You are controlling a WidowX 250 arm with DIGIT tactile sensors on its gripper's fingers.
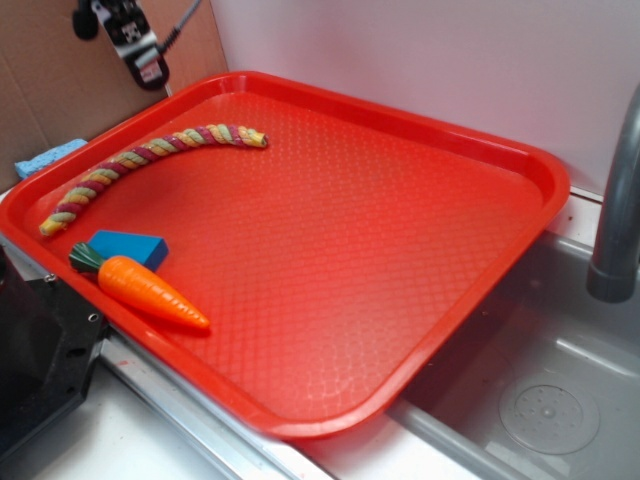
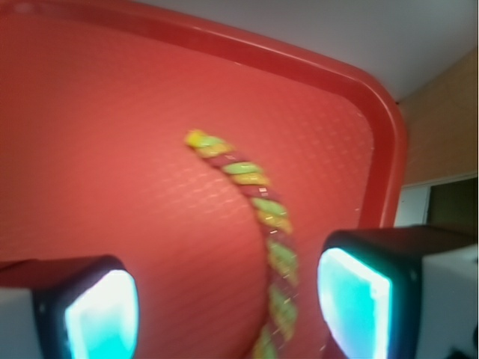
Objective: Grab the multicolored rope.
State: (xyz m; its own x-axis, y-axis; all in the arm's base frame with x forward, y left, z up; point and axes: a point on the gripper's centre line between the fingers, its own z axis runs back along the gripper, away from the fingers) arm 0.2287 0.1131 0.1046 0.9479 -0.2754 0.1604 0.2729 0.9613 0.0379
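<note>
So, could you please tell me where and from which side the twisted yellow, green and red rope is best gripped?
Probably mid-length on the twisted yellow, green and red rope, from straight above. It lies flat and gently curved on the red plastic tray, so the open gripper should straddle it crosswise, fingers closing across its thin width.

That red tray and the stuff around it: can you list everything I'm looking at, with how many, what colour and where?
tray: one, red, resting partly over the sink
multicolored rope: one, yellow, green and dark red, curved along the tray's far left part
toy carrot: one, orange with a green top, near the tray's left edge
block: one, blue, just behind the carrot
sponge: one, light blue, outside the tray, at left
sink: one, grey metal, lower right
faucet: one, grey, right edge
cardboard: one, brown, upper left
end effector: one, black with glowing cyan pads, open, the rope below it
</note>
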